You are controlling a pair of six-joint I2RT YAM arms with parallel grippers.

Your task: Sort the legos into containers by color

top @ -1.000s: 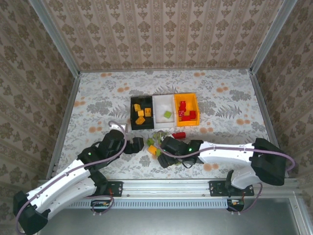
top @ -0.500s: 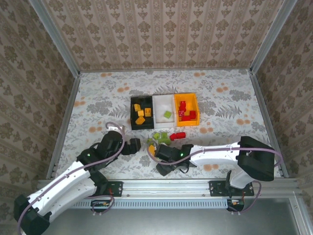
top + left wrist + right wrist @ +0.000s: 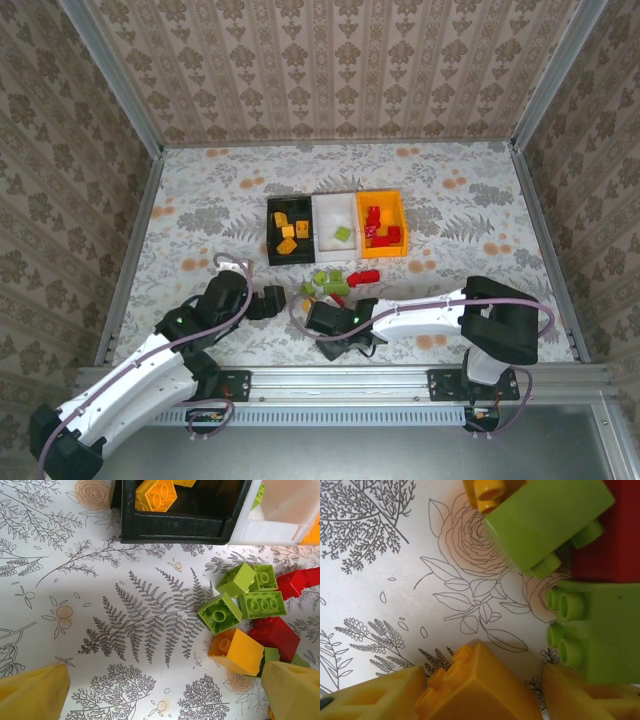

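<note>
Counter (image 3: 200,220), top view: black bin (image 3: 290,261), white bin (image 3: 333,212), orange bin (image 3: 396,210) in a row, loose legos (image 3: 332,281) just in front. L wrist: left end effector (image 3: 165,680) wide, empty. R wrist: right end effector (image 3: 482,695) closing around orange-yellow lego (image 3: 480,677), green legos (image 3: 547,522) nearby.

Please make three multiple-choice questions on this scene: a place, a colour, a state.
1. Where is the white bin? A) left end of the row B) between the black bin and the orange bin C) right end of the row
2. What colour are the bricks in the orange bin? A) green B) orange-yellow C) red
3. How is the left hand? A) open B) shut on a brick C) shut, empty
1 B: it stands in the middle. 2 C: all look red. 3 A: its fingers stand wide apart.
</note>
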